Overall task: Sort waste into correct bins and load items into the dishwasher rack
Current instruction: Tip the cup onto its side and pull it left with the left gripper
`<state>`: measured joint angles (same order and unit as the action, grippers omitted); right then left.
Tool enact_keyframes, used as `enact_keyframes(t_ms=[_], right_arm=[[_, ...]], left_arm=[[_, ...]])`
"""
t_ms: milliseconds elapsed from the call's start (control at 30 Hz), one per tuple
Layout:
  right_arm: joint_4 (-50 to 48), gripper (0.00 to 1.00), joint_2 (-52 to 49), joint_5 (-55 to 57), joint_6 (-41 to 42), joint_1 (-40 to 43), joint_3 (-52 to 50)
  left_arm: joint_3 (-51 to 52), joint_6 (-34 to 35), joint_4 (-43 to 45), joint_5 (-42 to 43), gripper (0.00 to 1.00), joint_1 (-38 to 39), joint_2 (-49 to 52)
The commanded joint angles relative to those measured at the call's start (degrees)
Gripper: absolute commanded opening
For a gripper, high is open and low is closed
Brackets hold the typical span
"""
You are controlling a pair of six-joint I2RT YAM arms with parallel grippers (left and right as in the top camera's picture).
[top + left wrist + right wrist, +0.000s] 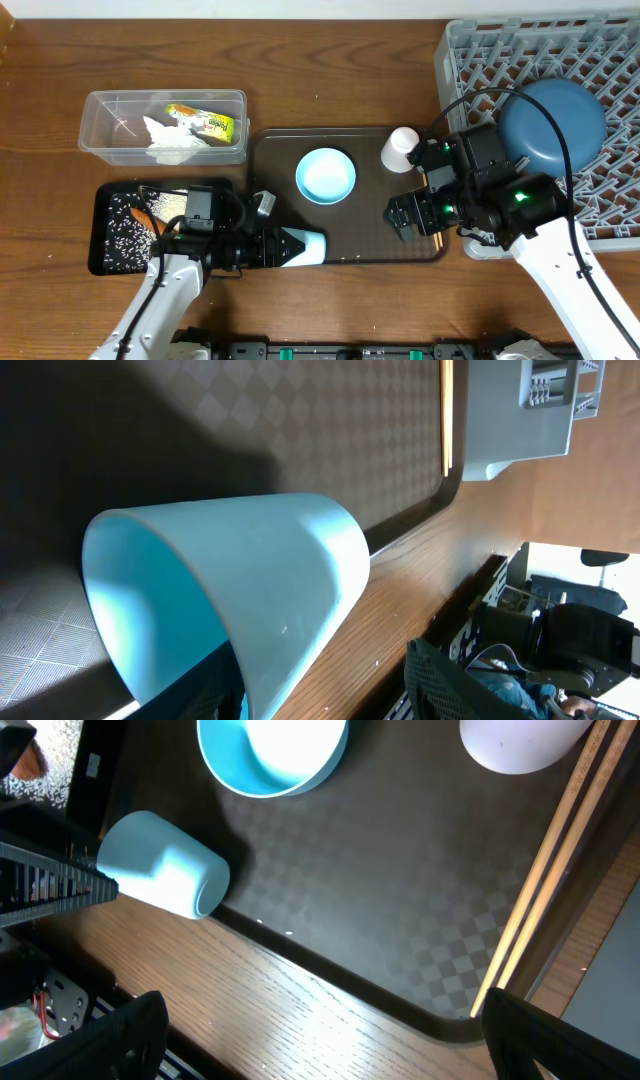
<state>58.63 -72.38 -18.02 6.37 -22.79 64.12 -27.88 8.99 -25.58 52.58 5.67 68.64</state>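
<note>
Bowls, two: dark-blue bowl [552, 125], light-blue bowl [325, 175]. Cups, two: white cup [400, 148], pale-blue cup [305, 247]. Chopsticks [540, 870], one pair. One each: clear tub [95, 125], black tray [105, 205], brown serving tray [270, 150], dishwasher rack [470, 50].

You get soft, even light overhead, but your left wrist view shows deep shadow across the brown tray [300, 420] beside the brightly lit pale-blue cup [270, 570].
</note>
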Motion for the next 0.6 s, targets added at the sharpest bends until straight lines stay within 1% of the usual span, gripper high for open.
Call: enact_keyframes(t_ms=[0, 200, 467, 567], right_arm=[[-0.09, 0.99, -0.28, -0.20, 0.00, -1.18, 0.52], [-0.09, 0.99, -0.28, -0.20, 0.00, -1.18, 0.52], [-0.09, 0.99, -0.28, -0.17, 0.00, -1.18, 0.52], [-0.09, 0.99, -0.28, -0.20, 0.00, -1.18, 0.52]], left_arm=[[0.59, -0.66, 0.26, 0.72, 0.49, -0.09, 0.28], [2.12, -0.63, 1.75, 0.76, 0.47, -0.09, 0.28], [2.45, -0.63, 2.01, 0.76, 0.31, -0.09, 0.28], [2.45, -0.61, 2.16, 0.79, 0.30, -0.09, 0.28]])
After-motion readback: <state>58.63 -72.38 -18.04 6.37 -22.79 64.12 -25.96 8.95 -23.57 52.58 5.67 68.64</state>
